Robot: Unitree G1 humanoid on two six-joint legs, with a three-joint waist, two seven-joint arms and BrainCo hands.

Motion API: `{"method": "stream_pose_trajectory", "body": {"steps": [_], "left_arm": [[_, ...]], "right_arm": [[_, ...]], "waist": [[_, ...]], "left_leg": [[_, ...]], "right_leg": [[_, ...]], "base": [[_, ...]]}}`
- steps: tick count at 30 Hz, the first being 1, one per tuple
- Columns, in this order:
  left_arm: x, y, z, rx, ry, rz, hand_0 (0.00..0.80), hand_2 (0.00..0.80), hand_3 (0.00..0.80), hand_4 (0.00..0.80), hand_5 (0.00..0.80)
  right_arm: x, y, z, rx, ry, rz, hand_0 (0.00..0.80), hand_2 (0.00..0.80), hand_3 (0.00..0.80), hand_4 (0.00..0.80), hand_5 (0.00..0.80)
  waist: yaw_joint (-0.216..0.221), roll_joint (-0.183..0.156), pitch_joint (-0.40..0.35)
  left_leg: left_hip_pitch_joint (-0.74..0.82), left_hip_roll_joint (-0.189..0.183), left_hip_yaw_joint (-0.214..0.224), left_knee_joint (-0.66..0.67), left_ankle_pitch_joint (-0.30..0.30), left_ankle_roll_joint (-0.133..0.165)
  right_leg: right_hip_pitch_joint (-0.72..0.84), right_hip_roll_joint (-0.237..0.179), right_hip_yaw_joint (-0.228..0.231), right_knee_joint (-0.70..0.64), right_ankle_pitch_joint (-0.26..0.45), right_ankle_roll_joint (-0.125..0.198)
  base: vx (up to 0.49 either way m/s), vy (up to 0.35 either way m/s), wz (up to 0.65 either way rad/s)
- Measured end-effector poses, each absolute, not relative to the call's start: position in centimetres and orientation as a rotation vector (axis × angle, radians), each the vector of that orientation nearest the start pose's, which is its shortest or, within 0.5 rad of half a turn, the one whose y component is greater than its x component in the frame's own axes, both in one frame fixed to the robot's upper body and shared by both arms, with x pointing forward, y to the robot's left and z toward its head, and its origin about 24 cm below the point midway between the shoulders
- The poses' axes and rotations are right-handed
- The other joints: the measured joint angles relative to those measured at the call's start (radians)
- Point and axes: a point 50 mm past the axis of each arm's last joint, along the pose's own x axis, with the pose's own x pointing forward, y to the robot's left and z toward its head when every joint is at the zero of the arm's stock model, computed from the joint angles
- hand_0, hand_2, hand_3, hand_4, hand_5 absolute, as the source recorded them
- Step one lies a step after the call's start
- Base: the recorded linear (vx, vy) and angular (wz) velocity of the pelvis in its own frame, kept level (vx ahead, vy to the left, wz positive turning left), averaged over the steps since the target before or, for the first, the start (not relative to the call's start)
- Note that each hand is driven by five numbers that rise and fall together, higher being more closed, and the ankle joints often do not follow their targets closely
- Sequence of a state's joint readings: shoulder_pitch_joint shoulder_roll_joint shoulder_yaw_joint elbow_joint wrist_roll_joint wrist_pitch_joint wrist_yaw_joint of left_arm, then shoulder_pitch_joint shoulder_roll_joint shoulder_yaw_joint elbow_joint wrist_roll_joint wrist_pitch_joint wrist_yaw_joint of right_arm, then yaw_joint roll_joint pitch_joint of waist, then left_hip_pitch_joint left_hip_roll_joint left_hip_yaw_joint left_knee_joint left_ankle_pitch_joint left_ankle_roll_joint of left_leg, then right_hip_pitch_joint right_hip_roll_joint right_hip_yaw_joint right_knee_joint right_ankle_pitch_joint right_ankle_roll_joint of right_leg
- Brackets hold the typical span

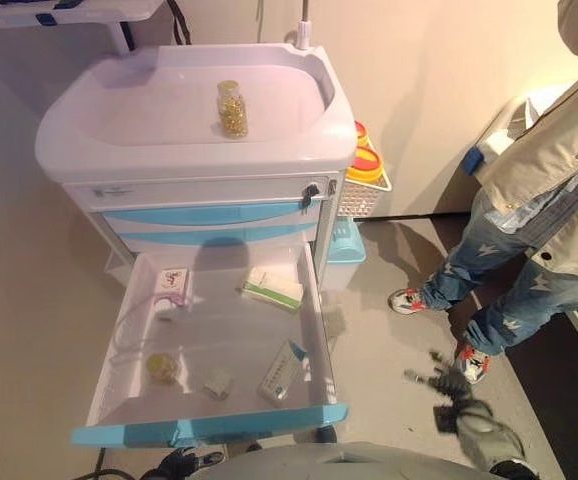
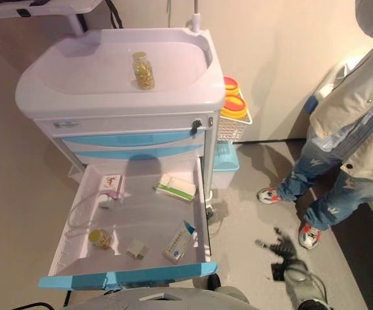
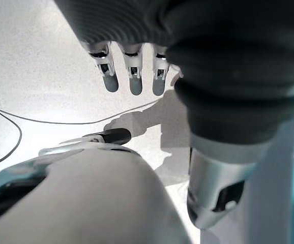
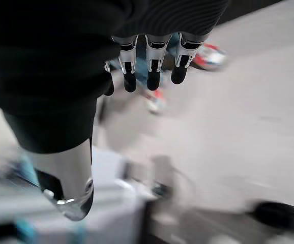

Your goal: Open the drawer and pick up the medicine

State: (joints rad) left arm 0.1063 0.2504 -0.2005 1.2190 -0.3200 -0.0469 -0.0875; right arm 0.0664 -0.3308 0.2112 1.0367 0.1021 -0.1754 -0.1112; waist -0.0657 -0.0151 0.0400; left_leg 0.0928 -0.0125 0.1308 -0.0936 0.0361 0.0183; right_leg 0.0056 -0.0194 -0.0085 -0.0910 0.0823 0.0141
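The white cart's (image 1: 119, 150) lowest drawer (image 1: 209, 425) with a blue front stands pulled fully out. In it lie a white-green box (image 1: 273, 288), a white-blue box (image 1: 284, 372), a small pink-marked box (image 1: 172, 283), a small yellow-lidded jar (image 1: 162, 368) and a small packet (image 1: 217, 382). A clear bottle of yellow pills (image 1: 232, 108) stands upright on the cart top. My left hand (image 3: 131, 76) hangs low just before the middle of the drawer's front, fingers straight and empty. My right hand (image 4: 152, 66) is low to the right of the drawer (image 1: 454, 388), fingers straight, holding nothing.
A person in jeans and sneakers (image 1: 406, 300) stands to the right of the cart. A white basket with a yellow container (image 1: 365, 165) hangs on the cart's right side, with a blue bin (image 1: 347, 243) below it. Two closed blue-trimmed drawers sit above the open one.
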Motion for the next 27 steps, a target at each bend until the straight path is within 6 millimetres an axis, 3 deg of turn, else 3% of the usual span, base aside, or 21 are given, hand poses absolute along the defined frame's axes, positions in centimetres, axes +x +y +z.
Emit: {"method": "stream_pose_trajectory", "body": {"steps": [4, 6, 9, 14, 21, 27], "left_arm": [[5.5, 22.9, -16.7, 0.033, 1.265, 0.073, 0.0, 0.0, 0.0, 0.0, 0.0], [7.3, 22.7, -16.4, 0.076, 1.221, 0.022, 0.0, 0.0, 0.0, 0.0, 0.0], [12.4, 22.4, -15.2, 0.128, 1.078, -0.035, 0.0, 0.0, 0.0, 0.0, 0.0], [19.2, 22.4, -12.2, 0.172, 0.86, -0.047, 0.0, 0.0, 0.0, 0.0, 0.0], [22.6, 23.5, -9.7, 0.23, 0.754, -0.002, 0.0, 0.0, 0.0, 0.0, 0.0], [24.6, 26.4, -7.6, 0.271, 0.749, 0.07, 0.0, 0.0, 0.0, 0.0, 0.0]], "right_arm": [[10.0, -24.8, -14.6, -0.436, 0.995, -0.018, 0.0, 0.0, 0.0, 0.0, 0.0], [10.1, -24.7, -14.8, -0.472, 0.999, 0.016, 0.0, 0.0, 0.0, 0.0, 0.0], [12.7, -24.5, -14.2, -0.511, 0.941, 0.044, 0.0, 0.0, 0.0, 0.0, 0.0], [17.7, -24.3, -12.2, -0.531, 0.786, 0.028, 0.0, 0.0, 0.0, 0.0, 0.0], [19.2, -25.3, -10.8, -0.538, 0.709, 0.003, 0.0, 0.0, 0.0, 0.0, 0.0], [19.5, -26.6, -9.8, -0.57, 0.67, 0.003, 0.0, 0.0, 0.0, 0.0, 0.0]], "waist": [[0.017, 0.007, 0.005], [0.032, 0.015, 0.025], [0.045, 0.014, 0.136], [0.043, 0.002, 0.28], [0.009, 0.005, 0.351], [-0.038, 0.004, 0.371]], "left_leg": [[-0.02, -0.003, 0.001, 0.005, -0.004, 0.0], [-0.081, -0.008, -0.001, 0.037, 0.005, 0.007], [-0.189, -0.023, -0.005, 0.127, 0.0, 0.016], [-0.318, -0.036, 0.01, 0.236, -0.017, 0.029], [-0.45, -0.039, 0.015, 0.393, -0.074, 0.042], [-0.493, -0.023, 0.056, 0.51, -0.14, 0.054]], "right_leg": [[-0.022, -0.006, -0.015, 0.012, 0.0, 0.0], [-0.09, -0.012, -0.019, 0.052, 0.0, 0.0], [-0.195, -0.024, -0.03, 0.139, 0.002, -0.002], [-0.339, -0.055, -0.032, 0.251, -0.017, 0.004], [-0.463, -0.072, -0.027, 0.374, -0.038, 0.005], [-0.511, -0.061, 0.027, 0.449, -0.058, 0.016]], "base": [[-0.093, 0.052, -0.01], [-0.281, 0.073, 0.03], [-0.198, 0.076, 0.05], [-0.086, 0.083, -0.06], [0.053, 0.108, -0.12], [0.127, 0.127, -0.25]]}}
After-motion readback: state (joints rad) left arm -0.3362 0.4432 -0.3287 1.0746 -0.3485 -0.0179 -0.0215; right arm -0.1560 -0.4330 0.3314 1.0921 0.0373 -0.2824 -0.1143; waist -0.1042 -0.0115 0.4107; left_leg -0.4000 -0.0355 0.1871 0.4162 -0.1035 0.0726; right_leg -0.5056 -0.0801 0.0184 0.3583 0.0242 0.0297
